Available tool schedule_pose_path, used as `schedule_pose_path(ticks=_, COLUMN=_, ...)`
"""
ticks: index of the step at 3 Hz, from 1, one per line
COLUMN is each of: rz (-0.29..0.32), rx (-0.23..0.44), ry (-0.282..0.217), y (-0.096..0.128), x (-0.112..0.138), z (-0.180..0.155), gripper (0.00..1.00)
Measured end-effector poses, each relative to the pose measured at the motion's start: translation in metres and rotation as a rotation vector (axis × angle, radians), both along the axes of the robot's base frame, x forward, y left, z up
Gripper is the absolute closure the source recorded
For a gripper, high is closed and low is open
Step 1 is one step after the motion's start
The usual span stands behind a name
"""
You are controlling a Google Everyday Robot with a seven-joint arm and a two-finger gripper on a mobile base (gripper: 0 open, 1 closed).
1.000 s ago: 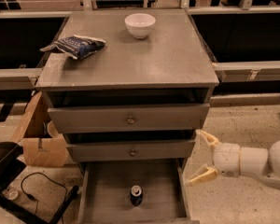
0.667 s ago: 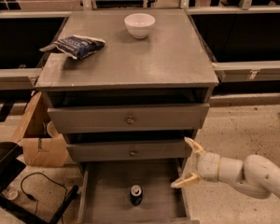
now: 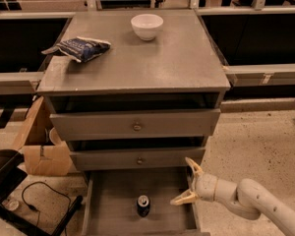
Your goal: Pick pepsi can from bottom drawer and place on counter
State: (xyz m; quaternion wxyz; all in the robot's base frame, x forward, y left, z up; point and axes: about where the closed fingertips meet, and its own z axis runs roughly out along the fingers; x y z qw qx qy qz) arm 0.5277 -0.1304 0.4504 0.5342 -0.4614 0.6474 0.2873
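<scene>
No text is legible on the pepsi can [image 3: 143, 205], snack bag [image 3: 81, 48], or pincer [image 3: 183, 183] over the bottom drawer [image 3: 113, 195].

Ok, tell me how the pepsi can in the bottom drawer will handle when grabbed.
The pepsi can stands upright on the bottom drawer floor, so a sideways nudge would probably tip it, then it could roll. Its smooth round wall looks rigid but likely slick. The open gripper is beside it, not touching.
</scene>
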Motion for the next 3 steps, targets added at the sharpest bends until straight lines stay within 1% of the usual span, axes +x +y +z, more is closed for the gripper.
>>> schedule_pose_path(ticks=1, rz=0.001, rx=0.009, ry=0.008, y=0.003, x=-0.002, z=-0.006, gripper=0.00)
schedule_pose_path(ticks=2, rz=0.022, rx=0.022, ry=0.024, y=0.015, x=0.003, z=-0.042, gripper=0.00)
schedule_pose_path(ticks=3, rz=0.071, rx=0.034, ry=0.018, y=0.040, x=0.009, z=-0.101, gripper=0.00)
